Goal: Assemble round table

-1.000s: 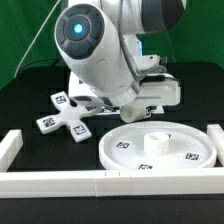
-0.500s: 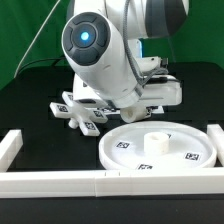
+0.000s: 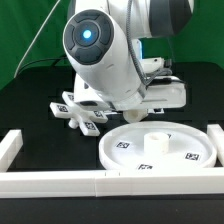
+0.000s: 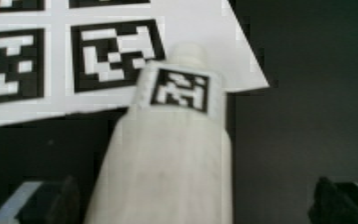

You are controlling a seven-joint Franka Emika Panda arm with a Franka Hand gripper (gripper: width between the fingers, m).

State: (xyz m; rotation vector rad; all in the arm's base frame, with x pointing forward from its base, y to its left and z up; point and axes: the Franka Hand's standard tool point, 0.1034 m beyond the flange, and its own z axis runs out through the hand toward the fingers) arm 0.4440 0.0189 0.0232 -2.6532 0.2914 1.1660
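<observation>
In the wrist view the short cylindrical leg lies on the black table with a square tag on its end. My gripper is open around it, with one dark finger on each side and a gap between each finger and the leg. In the exterior view the round disc with its central hub lies at the front right. The cross-shaped base lies to its left, partly behind my arm. The arm hides the fingers in that view.
The marker board lies just beyond the leg's tagged end. The long white rail frame runs along the front edge, with ends rising at the exterior view's left and right.
My arm has shifted only slightly over the area behind the disc. The cross-shaped base now sits slightly further to the exterior view's right and looks rotated. In the last half second almost nothing moved.
</observation>
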